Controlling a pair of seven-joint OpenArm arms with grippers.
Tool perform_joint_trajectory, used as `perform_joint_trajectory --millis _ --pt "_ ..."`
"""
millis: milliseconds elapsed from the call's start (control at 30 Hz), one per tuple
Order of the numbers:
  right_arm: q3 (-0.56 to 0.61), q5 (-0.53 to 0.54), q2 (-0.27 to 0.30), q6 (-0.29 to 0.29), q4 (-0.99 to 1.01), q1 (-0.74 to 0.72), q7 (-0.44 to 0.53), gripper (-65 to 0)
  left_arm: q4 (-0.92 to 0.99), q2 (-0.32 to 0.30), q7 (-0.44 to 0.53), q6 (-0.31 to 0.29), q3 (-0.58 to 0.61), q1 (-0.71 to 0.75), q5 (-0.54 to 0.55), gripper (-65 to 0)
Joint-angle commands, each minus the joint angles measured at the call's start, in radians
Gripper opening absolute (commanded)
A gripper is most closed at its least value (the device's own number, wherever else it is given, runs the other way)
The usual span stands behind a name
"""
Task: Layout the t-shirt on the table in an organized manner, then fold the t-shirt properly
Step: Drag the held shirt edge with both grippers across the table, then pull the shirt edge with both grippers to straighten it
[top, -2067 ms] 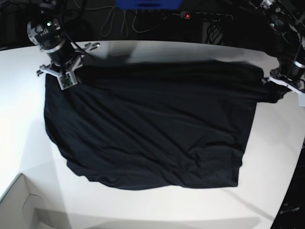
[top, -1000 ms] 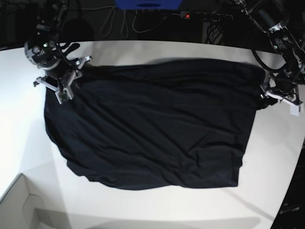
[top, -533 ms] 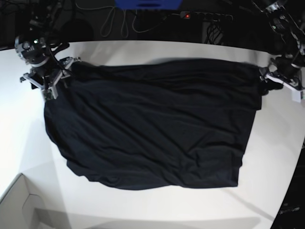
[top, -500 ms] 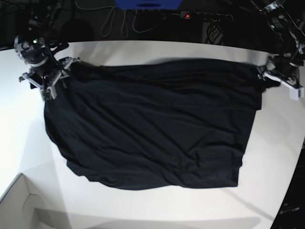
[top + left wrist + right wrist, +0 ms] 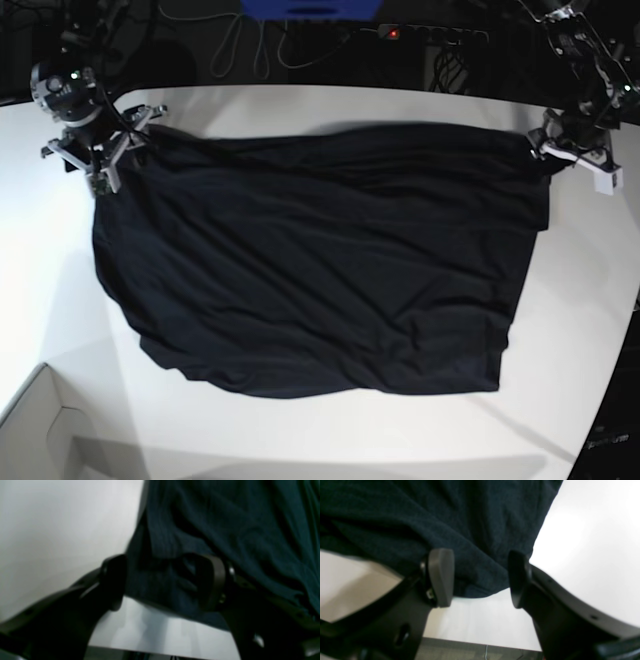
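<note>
Base view: t-shirt [image 5: 310, 260] lies spread over the middle of the white surface [image 5: 590, 330], its top hem toward the far edge, bottom hem rounded and uneven toward the near edge. Fabric black, soft, matte, crossed by shallow diagonal wrinkles; surface glossy, smooth, curved at the edges. Left hand [image 5: 165, 582] released, fingers parted astride a bunched corner at the far right. Right hand [image 5: 480, 577] likewise spread, shirt corner between its fingers at the far left corner.
</note>
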State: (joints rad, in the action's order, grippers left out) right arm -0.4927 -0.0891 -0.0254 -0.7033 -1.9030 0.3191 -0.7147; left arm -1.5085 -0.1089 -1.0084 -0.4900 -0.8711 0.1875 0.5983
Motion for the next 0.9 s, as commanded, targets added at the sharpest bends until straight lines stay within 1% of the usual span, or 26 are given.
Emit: perform_joint_trajectory --millis 0,67,167,300,867 --pt "-0.004 0.012 0.005 0.005 -0.019 -0.002 0.019 -29.8 0.003 -0.015 0.02 0.003 -0.001 -0.006 0.018 -23.1" --pt "-0.005 0.01 0.005 0.005 -0.019 -0.002 0.017 -29.8 0.027 -0.015 0.03 0.003 0.014 -0.007 0.018 -23.1" --pt "-0.005 0.01 0.005 0.005 -0.019 -0.001 0.017 -29.8 0.062 -0.019 0.072 0.003 0.068 -0.019 0.018 -23.1" --pt "-0.005 0.01 0.005 0.005 -0.019 0.015 0.019 -29.8 0.065 -0.015 0.11 0.004 0.108 -0.019 0.018 -23.1" --pt "-0.007 0.009 0.005 0.005 -0.019 0.041 0.02 -29.8 0.062 -0.016 0.112 -0.002 0.111 -0.042 0.025 -23.2"
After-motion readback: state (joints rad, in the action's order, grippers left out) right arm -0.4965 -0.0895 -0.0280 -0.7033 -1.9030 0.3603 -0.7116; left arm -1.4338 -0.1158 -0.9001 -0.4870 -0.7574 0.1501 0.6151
